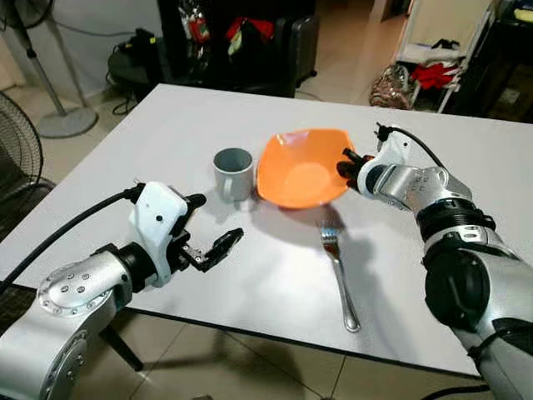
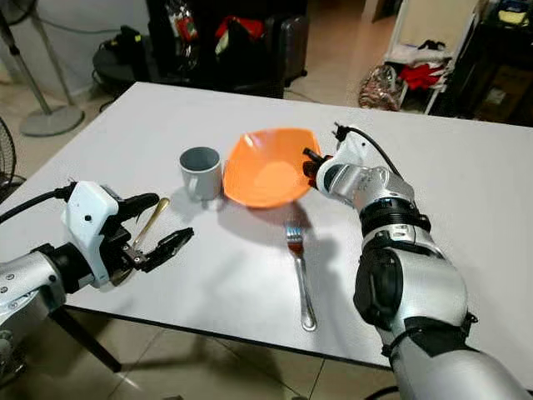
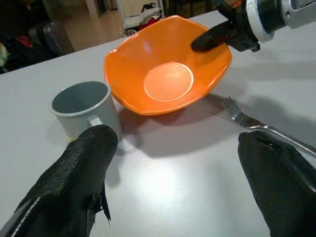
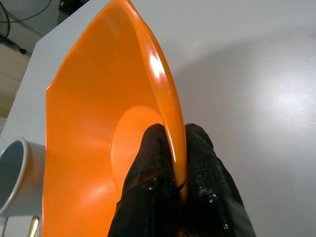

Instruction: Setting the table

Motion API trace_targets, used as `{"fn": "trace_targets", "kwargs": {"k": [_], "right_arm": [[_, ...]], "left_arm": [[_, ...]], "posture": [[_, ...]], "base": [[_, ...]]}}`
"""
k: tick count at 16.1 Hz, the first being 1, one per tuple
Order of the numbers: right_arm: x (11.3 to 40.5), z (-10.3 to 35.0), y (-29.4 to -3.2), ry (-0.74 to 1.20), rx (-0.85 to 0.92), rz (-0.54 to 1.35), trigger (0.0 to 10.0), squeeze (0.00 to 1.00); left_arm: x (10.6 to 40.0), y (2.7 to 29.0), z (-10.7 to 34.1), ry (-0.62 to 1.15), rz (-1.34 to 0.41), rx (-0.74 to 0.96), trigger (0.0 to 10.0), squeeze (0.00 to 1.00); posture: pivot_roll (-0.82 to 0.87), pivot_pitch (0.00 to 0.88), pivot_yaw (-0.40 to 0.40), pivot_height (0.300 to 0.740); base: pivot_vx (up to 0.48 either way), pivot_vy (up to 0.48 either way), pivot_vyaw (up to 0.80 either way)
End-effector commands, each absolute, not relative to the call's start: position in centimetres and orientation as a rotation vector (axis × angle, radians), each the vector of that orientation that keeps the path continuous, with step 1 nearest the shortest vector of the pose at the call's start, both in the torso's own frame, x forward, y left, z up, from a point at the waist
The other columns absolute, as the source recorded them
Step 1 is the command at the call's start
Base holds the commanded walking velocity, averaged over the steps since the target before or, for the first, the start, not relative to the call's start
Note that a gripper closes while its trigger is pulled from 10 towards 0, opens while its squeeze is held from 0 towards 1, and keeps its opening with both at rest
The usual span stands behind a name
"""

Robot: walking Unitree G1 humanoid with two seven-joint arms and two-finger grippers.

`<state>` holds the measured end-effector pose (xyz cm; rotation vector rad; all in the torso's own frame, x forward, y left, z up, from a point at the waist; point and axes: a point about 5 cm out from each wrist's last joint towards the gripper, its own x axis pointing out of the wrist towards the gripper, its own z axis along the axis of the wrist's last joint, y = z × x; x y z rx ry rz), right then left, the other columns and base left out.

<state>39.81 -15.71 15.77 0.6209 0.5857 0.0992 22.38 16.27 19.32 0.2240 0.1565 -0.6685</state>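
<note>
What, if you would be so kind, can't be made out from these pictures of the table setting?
- Gold spoon: in the right eye view, its bowl end is hidden behind the left gripper.
- Mug: in the left wrist view, its handle is partly covered by a black finger.
- Fork: its handle runs off that picture's edge.
- Orange bowl: where the right gripper pinches it, the rim is covered by the fingers.

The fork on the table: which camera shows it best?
The left eye view: the whole fork lies bare on the white table, tines towards the orange bowl. The right eye view shows it whole too. The left wrist view catches just its tines and part of the handle.
</note>
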Motion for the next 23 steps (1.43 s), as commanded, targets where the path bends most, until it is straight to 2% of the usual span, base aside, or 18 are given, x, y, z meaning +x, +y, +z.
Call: {"fn": "trace_targets", "kwargs": {"k": [1, 4, 12, 13, 14, 15, 17, 18, 19, 23], "right_arm": [[40.3, 17.1, -15.6, 0.532, 0.651, 0.124, 10.0, 0.00], [40.2, 16.6, -15.1, 0.543, 0.723, 0.132, 10.0, 0.00], [39.5, 14.8, -15.3, 0.594, 0.766, 0.126, 10.0, 0.00], [39.5, 14.7, -15.3, 0.597, 0.765, 0.125, 10.0, 0.03], [39.4, 14.5, -15.3, 0.599, 0.762, 0.124, 10.0, 0.29], [39.3, 14.2, -15.3, 0.602, 0.763, 0.124, 10.0, 0.72], [39.2, 14.0, -15.3, 0.604, 0.764, 0.123, 10.0, 0.72], [39.0, 13.6, -15.5, 0.611, 0.772, 0.117, 10.0, 0.96], [39.0, 13.5, -15.6, 0.614, 0.777, 0.115, 10.0, 0.99], [38.6, 12.9, -16.2, 0.632, 0.799, 0.112, 10.0, 1.00]], "left_arm": [[22.2, 16.2, 19.6, 0.154, -0.682, 0.232, 10.0, 0.00], [22.0, 16.1, 19.7, 0.166, -0.697, 0.229, 10.0, 0.00], [22.2, 16.0, 19.8, 0.178, -0.718, 0.231, 10.0, 0.00], [22.3, 16.0, 19.8, 0.179, -0.719, 0.232, 10.0, 0.00], [22.3, 16.1, 19.9, 0.179, -0.721, 0.233, 10.0, 0.00], [22.3, 16.1, 19.9, 0.180, -0.725, 0.239, 10.0, 0.00], [22.4, 16.1, 19.9, 0.180, -0.726, 0.241, 10.0, 0.00], [22.4, 16.1, 19.9, 0.181, -0.728, 0.243, 10.0, 0.00], [22.4, 16.1, 19.9, 0.181, -0.730, 0.244, 10.0, 0.00], [22.4, 16.1, 19.9, 0.183, -0.738, 0.244, 10.0, 0.00]], "posture": [[0.03, 0.049, 0.004, 0.740], [0.03, 0.056, 0.004, 0.740], [0.03, 0.054, 0.020, 0.740], [0.03, 0.054, 0.020, 0.740], [0.03, 0.051, 0.023, 0.740], [0.04, 0.045, 0.025, 0.740], [0.04, 0.045, 0.025, 0.740], [0.04, 0.038, 0.028, 0.740], [0.04, 0.037, 0.028, 0.740], [0.03, 0.019, 0.034, 0.740]], "base": [[0.000, 0.000, 0.00], [0.000, 0.000, 0.00], [0.000, 0.000, 0.00], [0.000, 0.000, 0.00], [0.000, 0.000, 0.00], [0.000, 0.000, 0.00], [0.000, 0.000, 0.00], [0.000, 0.000, 0.00], [0.000, 0.000, 0.00], [0.000, 0.000, 0.00]]}}
